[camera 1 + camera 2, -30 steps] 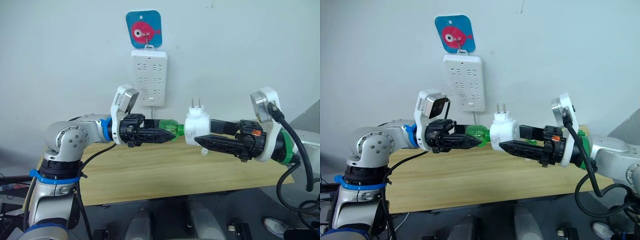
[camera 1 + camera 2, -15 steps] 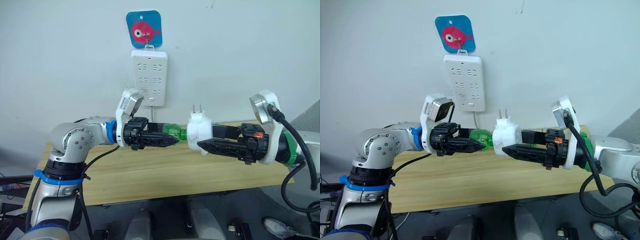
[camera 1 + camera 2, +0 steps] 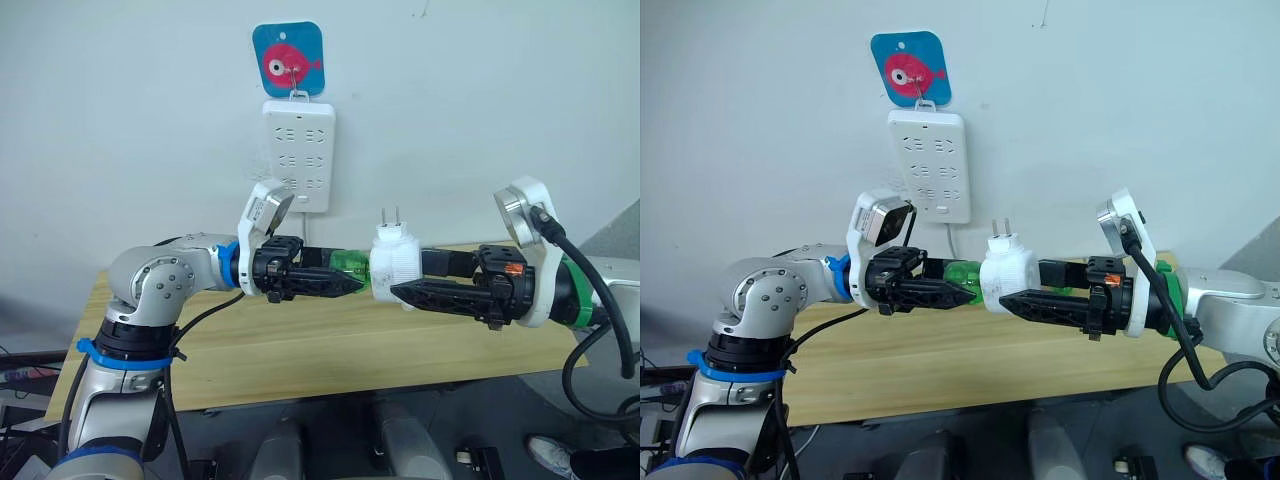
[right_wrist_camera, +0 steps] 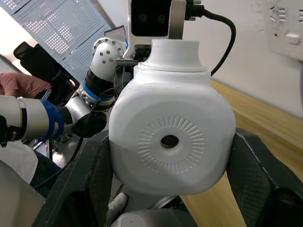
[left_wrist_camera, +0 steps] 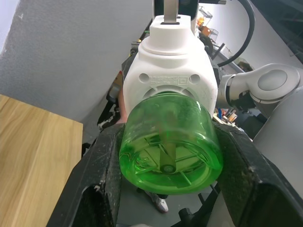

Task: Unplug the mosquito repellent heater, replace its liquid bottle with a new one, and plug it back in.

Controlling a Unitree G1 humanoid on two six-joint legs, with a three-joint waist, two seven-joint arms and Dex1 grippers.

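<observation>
Green and translucent, the liquid bottle is clamped in the left gripper jaws, its neck seated in the mosquito repellent heater, which the right gripper jaws clamp above the desk, prongs up. The left wrist view shows the bottle's base and wick; the right wrist view shows the heater's vent hole.

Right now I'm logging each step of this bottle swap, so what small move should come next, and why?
Probably the left gripper should twist the green bottle in the heater, which the right gripper clamps. The heater is unplugged from the power strip, prongs up, and the bottle sits in its socket, both arms lined up above the table.
</observation>
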